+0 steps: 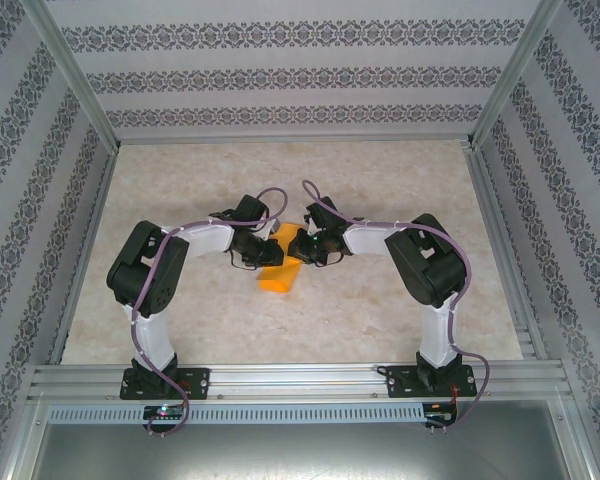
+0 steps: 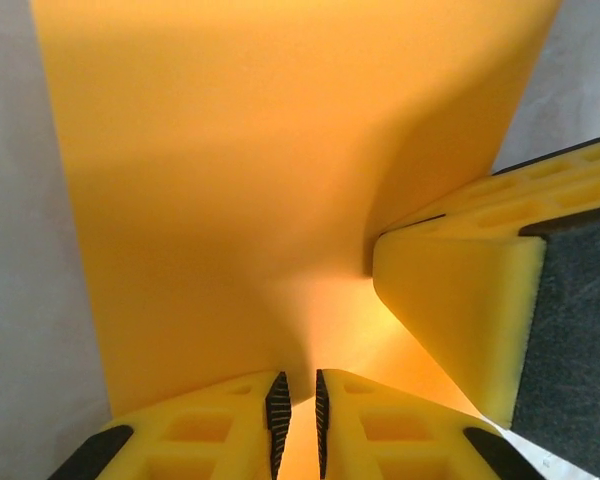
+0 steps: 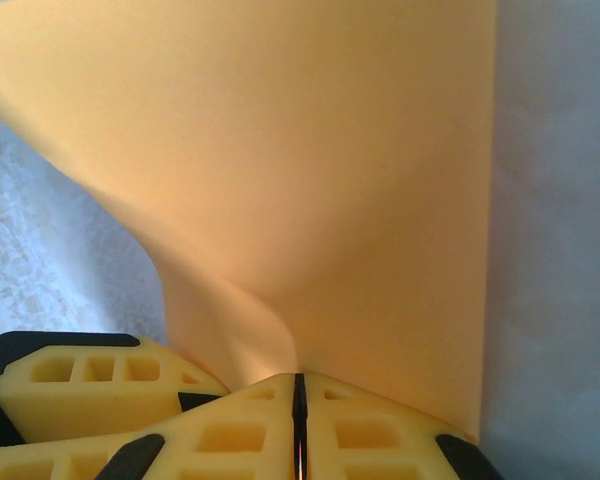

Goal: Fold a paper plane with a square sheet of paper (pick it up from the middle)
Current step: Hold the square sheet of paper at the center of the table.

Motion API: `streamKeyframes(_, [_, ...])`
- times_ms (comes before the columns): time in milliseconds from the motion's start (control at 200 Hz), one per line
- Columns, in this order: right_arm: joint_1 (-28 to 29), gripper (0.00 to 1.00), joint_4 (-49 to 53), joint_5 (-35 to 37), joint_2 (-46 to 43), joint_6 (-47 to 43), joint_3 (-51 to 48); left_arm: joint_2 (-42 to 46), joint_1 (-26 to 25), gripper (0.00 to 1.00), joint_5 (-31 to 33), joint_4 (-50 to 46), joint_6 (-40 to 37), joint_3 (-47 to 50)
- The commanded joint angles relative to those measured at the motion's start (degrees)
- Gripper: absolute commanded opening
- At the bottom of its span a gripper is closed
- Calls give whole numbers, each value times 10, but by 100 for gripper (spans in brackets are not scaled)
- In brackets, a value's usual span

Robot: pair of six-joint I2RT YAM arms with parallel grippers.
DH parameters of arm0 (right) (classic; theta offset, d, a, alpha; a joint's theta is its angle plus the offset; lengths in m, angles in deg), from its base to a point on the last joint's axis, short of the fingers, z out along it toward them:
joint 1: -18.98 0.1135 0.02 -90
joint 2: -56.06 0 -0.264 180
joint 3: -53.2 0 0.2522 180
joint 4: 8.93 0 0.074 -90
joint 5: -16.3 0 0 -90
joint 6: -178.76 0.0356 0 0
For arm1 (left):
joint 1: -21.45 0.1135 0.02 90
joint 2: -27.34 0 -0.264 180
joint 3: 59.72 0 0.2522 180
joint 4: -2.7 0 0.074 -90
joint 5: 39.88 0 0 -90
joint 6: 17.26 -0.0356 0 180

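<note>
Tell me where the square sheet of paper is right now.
Top view: the square sheet of paper is over the middle of the table, pinched by the right pincer, with the left pincer part open against it, close by.

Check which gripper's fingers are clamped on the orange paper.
The right gripper: its fingers meet in a hairline seam on the orange paper. The left gripper has fingers that leave a narrow slit, with the paper lying beneath it.

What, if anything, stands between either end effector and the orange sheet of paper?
Nothing visible does. The right end effector pinches the square sheet of paper directly, and the left end effector is right against it with its jaws part open.
</note>
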Motion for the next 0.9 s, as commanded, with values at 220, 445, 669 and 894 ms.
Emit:
streamKeyframes(220, [-34,10,51,47,12,-42,33,-54,-23,20,119,-36,-38,39])
streamKeyframes(445, [-53,10,63,52,34,-53,64,-55,-30,20,132,-37,-45,46])
streamKeyframes(669, [-66,9,107,77,57,-75,108,-53,-32,20,134,-35,-46,55])
streamKeyframes(894, [-73,9,131,81,87,-88,164,-47,-32,20,133,-33,-47,64])
